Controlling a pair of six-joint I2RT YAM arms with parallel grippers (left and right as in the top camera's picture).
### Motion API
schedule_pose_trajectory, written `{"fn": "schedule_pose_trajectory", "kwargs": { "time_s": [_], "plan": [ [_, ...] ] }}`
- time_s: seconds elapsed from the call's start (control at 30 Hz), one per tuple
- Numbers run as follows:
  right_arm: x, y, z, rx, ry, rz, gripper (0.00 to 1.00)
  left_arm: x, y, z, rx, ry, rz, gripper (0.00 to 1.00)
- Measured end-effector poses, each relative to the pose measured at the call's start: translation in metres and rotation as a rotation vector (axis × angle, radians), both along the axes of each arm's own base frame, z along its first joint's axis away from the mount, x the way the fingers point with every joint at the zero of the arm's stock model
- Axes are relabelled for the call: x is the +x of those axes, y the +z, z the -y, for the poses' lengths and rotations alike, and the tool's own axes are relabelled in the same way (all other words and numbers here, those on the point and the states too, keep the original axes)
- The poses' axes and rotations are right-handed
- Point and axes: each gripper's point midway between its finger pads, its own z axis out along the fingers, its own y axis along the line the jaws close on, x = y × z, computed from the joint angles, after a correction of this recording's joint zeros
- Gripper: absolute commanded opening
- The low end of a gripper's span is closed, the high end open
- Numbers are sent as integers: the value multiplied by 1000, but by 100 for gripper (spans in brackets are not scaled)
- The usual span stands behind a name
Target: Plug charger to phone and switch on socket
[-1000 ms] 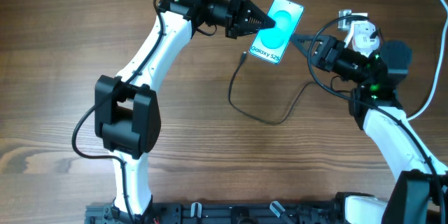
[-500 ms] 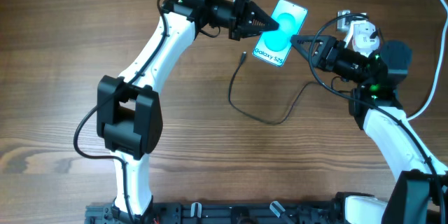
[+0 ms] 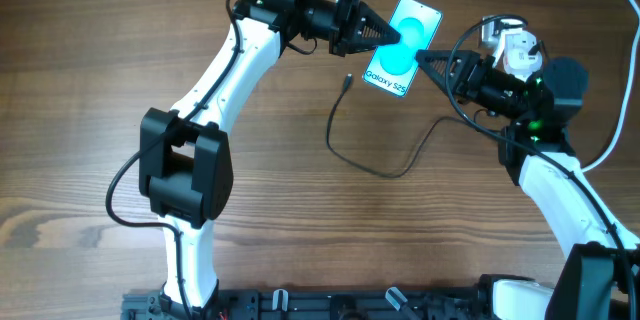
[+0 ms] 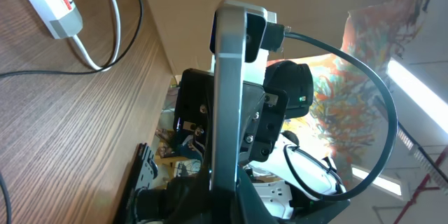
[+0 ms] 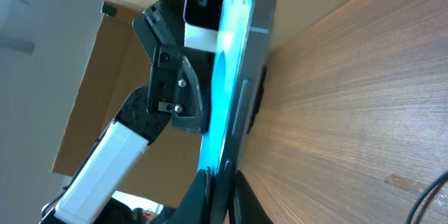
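The phone [image 3: 401, 44], teal screen up with dark "Galaxy S25" text, is held above the table between both grippers. My left gripper [image 3: 378, 33] is shut on its left edge, and the phone shows edge-on in the left wrist view [image 4: 231, 91]. My right gripper [image 3: 424, 58] is shut on its right edge, with the lit screen edge-on in the right wrist view [image 5: 234, 77]. The charger's small black plug [image 3: 346, 82] lies free on the table below the phone, and its thin cable [image 3: 372, 167] loops toward the right arm. The socket [image 4: 52, 3], white with a red switch mark, shows only in the left wrist view.
A thick white lead [image 4: 105, 38] runs from the socket across the wooden table [image 3: 80, 90]. Another white lead [image 3: 622, 120] hangs along the right edge of the overhead view. The arm bases stand at the front edge.
The left gripper has carried the phone a little to the right. The right gripper's fingers, apart from the phone before, now close on its right edge.
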Motion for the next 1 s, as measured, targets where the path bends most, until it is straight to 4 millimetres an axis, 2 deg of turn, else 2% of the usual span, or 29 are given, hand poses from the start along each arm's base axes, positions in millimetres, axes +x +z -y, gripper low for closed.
{"fn": "schedule_pose_trajectory", "kwargs": {
  "time_s": [0.03, 0.2, 0.5, 0.83, 0.87, 0.93, 1.0],
  "plan": [
    [0, 0, 0, 0, 0, 1, 4, 0, 0, 0, 1, 0, -3, 16],
    [0, 1, 0, -10, 0, 22, 4, -3, 0, 1, 8, -6, -31, 17],
    [1, 1, 3, -2, -8, 7, 4, -10, -1, 12, 14, -23, -24, 12],
    [3, 0, 6, 2, -22, -3, 4, -12, -7, 23, 46, -7, -11, 18],
    [3, 0, 6, 2, -22, -2, 4, -16, -8, 29, 51, -15, -9, 17],
    [3, -1, 8, 2, -27, -5, 4, -18, -9, 32, 56, -16, -6, 5],
    [4, -3, 9, 6, -33, -21, 4, -18, -8, 32, 51, -16, 8, 4]
  ]
}}
